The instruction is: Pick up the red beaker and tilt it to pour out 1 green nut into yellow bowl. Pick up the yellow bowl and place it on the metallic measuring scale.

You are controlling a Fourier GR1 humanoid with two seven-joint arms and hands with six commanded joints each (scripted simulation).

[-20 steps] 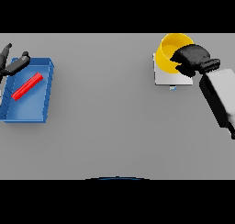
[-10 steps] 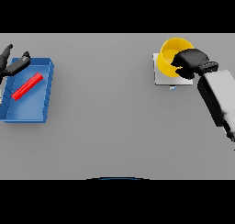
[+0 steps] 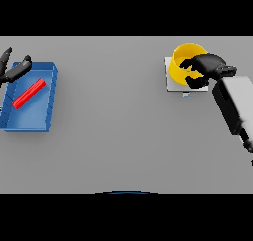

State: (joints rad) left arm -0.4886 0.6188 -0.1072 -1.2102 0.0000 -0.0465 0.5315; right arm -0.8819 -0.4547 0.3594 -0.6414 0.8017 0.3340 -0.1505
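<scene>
Currently right hand (image 3: 205, 67) fingers let go of the round yellow bowl (image 3: 183, 62) on the flat metallic scale (image 3: 170, 84)

Right arm: coming in from the right side, white and grey forearm angling up and inward.
Right hand (image 3: 207, 67): opening its fingers and thumb at the yellow bowl (image 3: 185, 62) (letting go at the near rim).
Left hand (image 3: 12, 69): showing at the far left edge, fingers spreading straight, holding nothing.
</scene>
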